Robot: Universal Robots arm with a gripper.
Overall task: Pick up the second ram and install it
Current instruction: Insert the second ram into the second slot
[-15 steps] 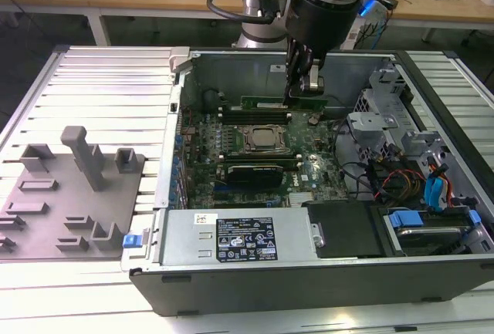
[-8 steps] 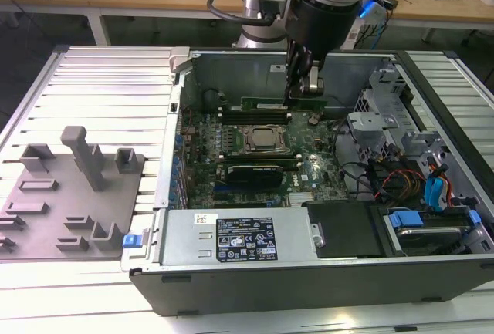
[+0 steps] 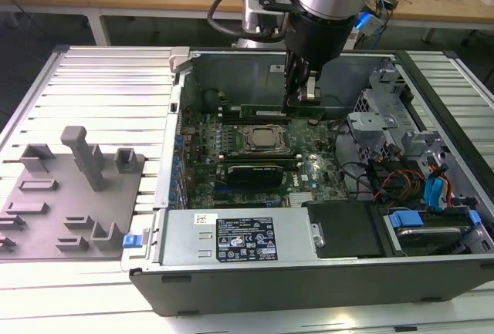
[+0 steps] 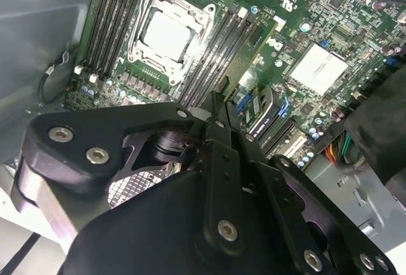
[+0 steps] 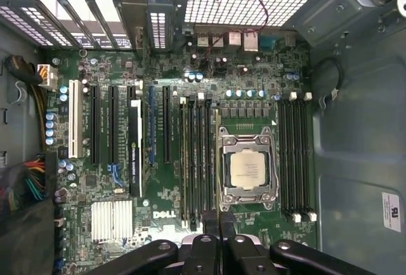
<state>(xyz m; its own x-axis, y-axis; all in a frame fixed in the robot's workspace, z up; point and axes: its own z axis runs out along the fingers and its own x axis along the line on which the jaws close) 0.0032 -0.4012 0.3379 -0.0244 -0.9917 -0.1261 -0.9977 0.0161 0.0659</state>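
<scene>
Inside the computer case [image 3: 309, 284], beside the processor socket [image 5: 245, 168], the second ram [image 4: 250, 60] is held clamped in the gripper [image 5: 218, 218].

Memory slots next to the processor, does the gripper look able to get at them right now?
Likely yes: the case is open, and the gripper, holding the second ram, hangs right over those slots with nothing in the way.

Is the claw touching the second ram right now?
Touching. In the first wrist view the claw pinches one end of the second ram, seen edge-on beside the processor.
</scene>
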